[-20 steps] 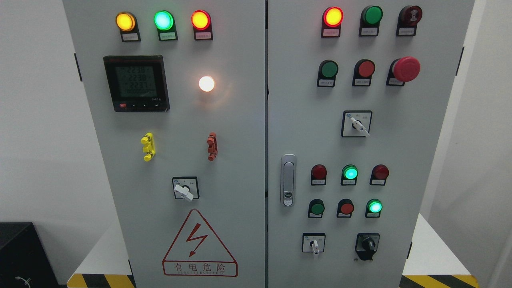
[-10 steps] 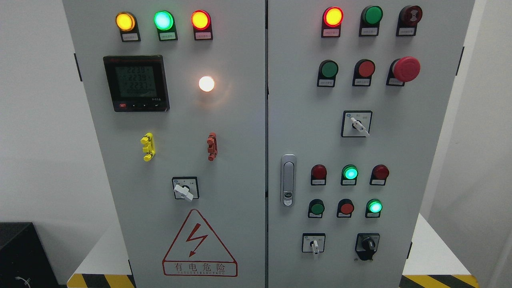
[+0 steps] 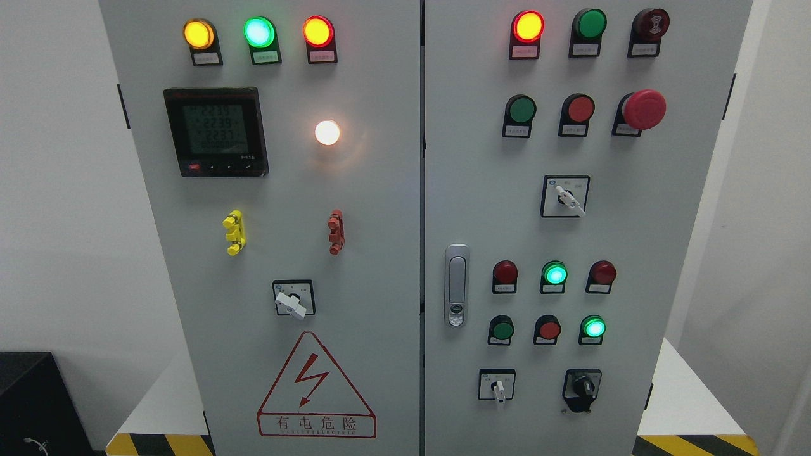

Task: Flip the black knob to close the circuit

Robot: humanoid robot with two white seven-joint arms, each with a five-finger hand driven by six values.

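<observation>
Facing the head view, the grey steel control cabinet point(image 3: 380, 266) fills the frame, its two doors split by a dark vertical seam, and neither of the robot's hands shows anywhere, so how their fingers stand cannot be told from this picture

Nothing has reached the panel yet; by my reading the task sits at its very start, with the approach not begun

The black knob point(image 3: 582, 386) is low on the right door, near the bottom right corner of the panel, right of a white-levered selector switch point(image 3: 498, 387) and below a lit green indicator point(image 3: 593, 327). It looks like a stubby moulded plastic rotary handle on a grey mounting plate, glossy, with a pale mark on its face; which position it now stands in is too small to tell

Left of that cluster is a brushed metal door latch point(image 3: 457, 285). Higher up sits a domed red emergency stop button point(image 3: 644, 109), smooth and mushroom-shaped

On the left door are a dark-framed digital meter point(image 3: 216, 132), a glowing white lamp point(image 3: 327, 132) and a red-edged triangular warning sign point(image 3: 315, 386)

The next move, I judge, calls for bringing a hand in low toward the knob, most likely the right one, pinching its short grip squarely and turning it, while keeping clear of the neighbouring white lever and the buttons above
</observation>
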